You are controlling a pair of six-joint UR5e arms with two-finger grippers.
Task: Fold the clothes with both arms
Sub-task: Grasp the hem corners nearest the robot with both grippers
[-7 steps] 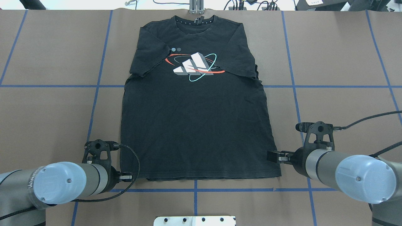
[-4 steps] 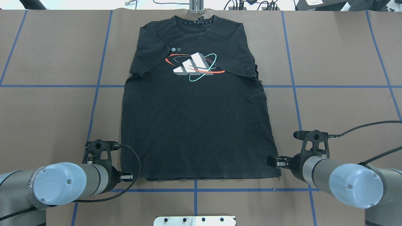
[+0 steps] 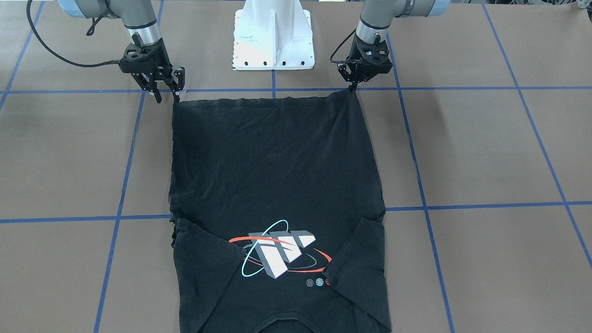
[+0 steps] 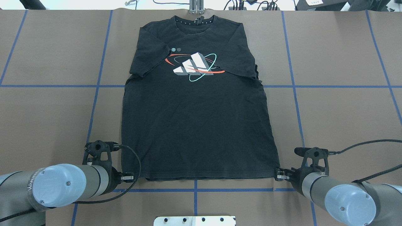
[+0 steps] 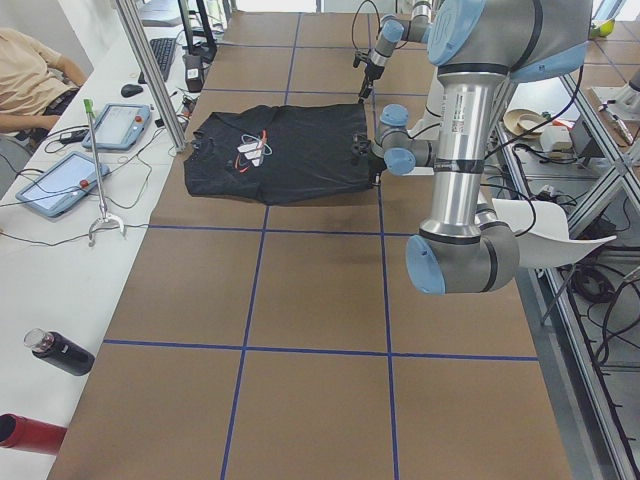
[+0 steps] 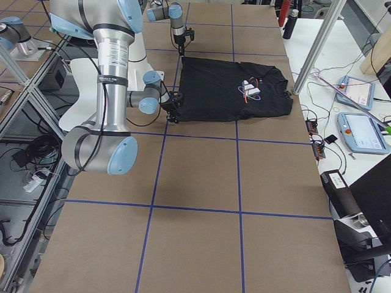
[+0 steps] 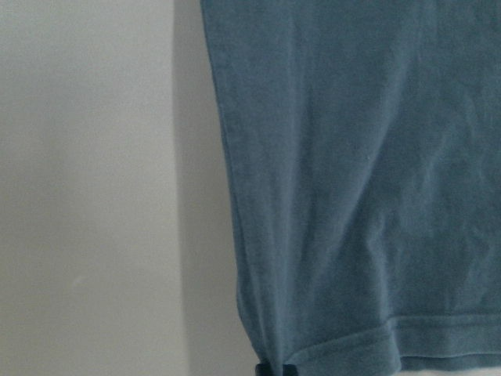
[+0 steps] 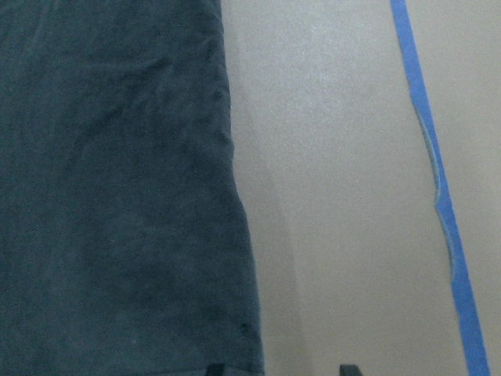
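The black T-shirt (image 4: 194,125) lies flat on the brown table, orbit logo (image 4: 194,67) up, both sleeves folded inward and the neck at the far edge. My left gripper (image 4: 128,177) is at the near left hem corner; in the front view its fingers (image 3: 354,88) meet on that corner, which is drawn up slightly. The left wrist view shows the hem corner (image 7: 337,345) right at the fingertip. My right gripper (image 3: 168,98) is open at the near right hem corner (image 4: 276,175). In the right wrist view its two tips straddle the shirt's side edge (image 8: 235,235).
The white pedestal base (image 3: 273,37) stands just behind the hem, between the arms. Blue tape lines (image 4: 295,94) grid the table. A metal bracket (image 4: 196,8) and cables sit at the far edge by the collar. Tablets (image 5: 60,180) and bottles lie on the operators' side.
My right gripper has moved back along the shirt's right edge, toward the robot, to the hem corner. The left gripper and the shirt have stayed put.
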